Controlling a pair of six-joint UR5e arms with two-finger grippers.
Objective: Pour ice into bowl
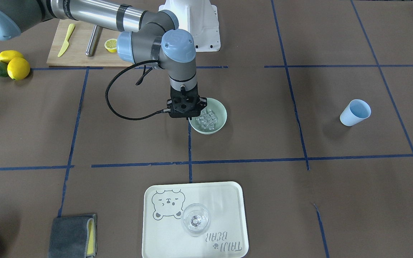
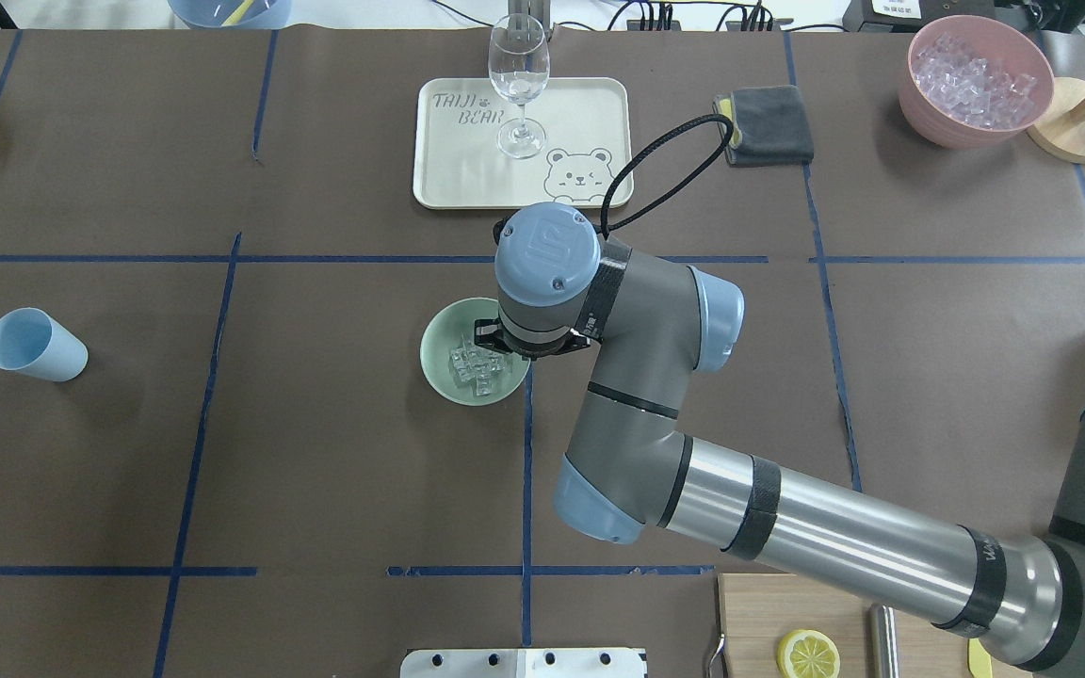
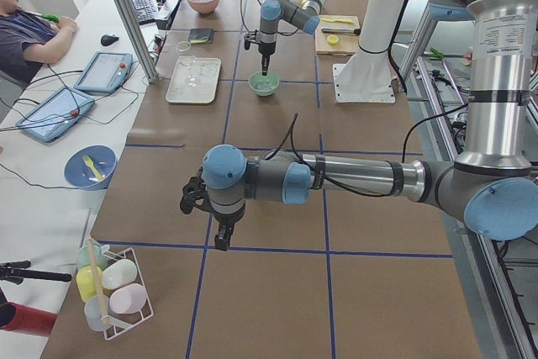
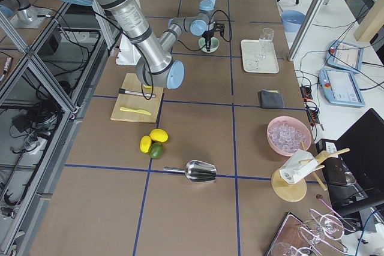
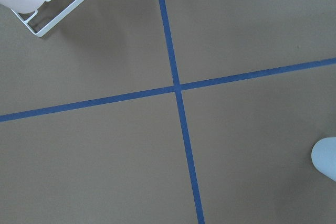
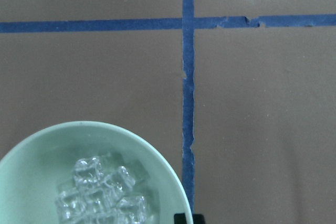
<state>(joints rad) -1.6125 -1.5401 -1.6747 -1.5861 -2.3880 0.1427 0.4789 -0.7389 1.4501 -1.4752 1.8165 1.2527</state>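
The pale mint-green bowl (image 1: pixel 221 114) (image 2: pixel 437 363) (image 6: pixel 31 171) sits near the table's middle with a heap of clear ice (image 1: pixel 206 120) (image 2: pixel 475 370) (image 6: pixel 100 195) inside. My right gripper (image 1: pixel 186 115) (image 6: pixel 188 219) points straight down over the bowl's rim on the robot's right side. Only its dark tips show in the right wrist view, close together with the bowl's rim between them. The blue cup (image 1: pixel 355 112) (image 2: pixel 34 344) stands upright far to the robot's left. My left gripper (image 3: pixel 220 240) hangs over bare table, and I cannot tell its state.
A cream tray (image 1: pixel 228 195) with a clear glass (image 1: pixel 195 219) stands beyond the bowl. A grey cloth (image 1: pixel 72 234), a pink container of ice (image 2: pixel 971 80), a cutting board (image 1: pixel 81 53), lemons (image 1: pixel 17 67) and a metal scoop (image 4: pixel 201 171) lie to the robot's right.
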